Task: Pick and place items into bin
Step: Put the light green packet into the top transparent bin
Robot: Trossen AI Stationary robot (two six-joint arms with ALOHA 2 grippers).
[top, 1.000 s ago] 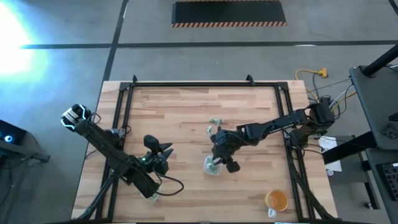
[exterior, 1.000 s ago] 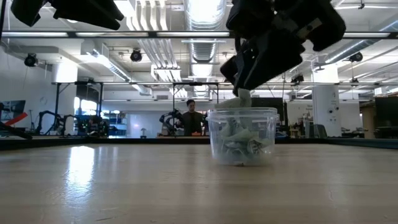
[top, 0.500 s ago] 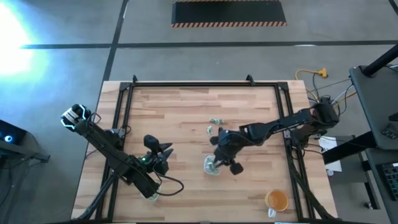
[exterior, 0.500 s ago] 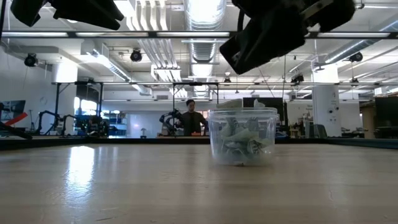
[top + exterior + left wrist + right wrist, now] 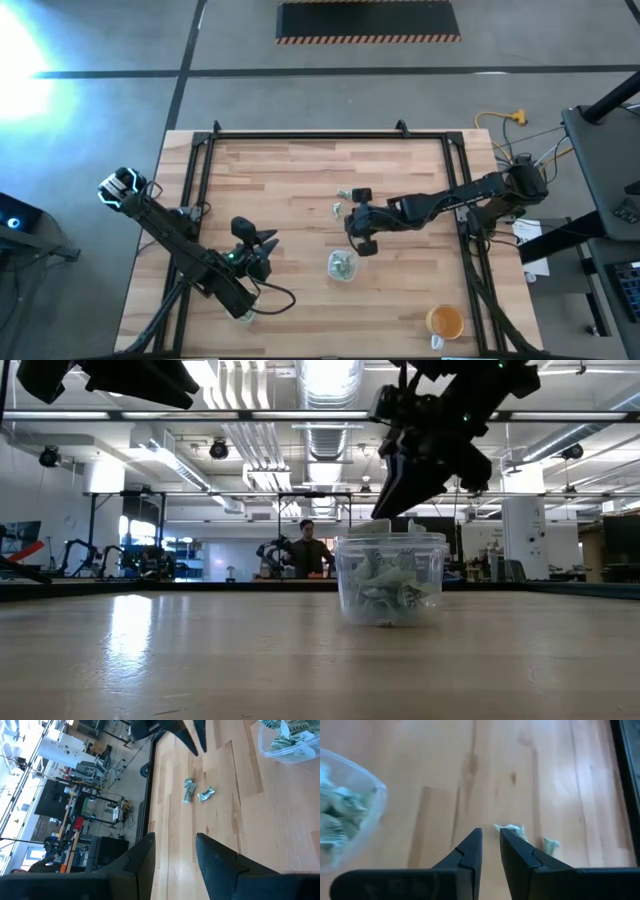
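R hand (image 5: 359, 219) left the clear cup (image 5: 342, 265), moved twd 2 loose wrappers (image 5: 341, 201) on surface; fingers narrowed, nothing held. The piece it carried now in cup.

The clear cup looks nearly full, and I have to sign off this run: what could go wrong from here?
1. Pieces heap at the clear cup's rim, so another drop could spill.
2. The two loose wrappers lie close together; the right claw, nearly closed and empty, might nudge one aside while grabbing the other.
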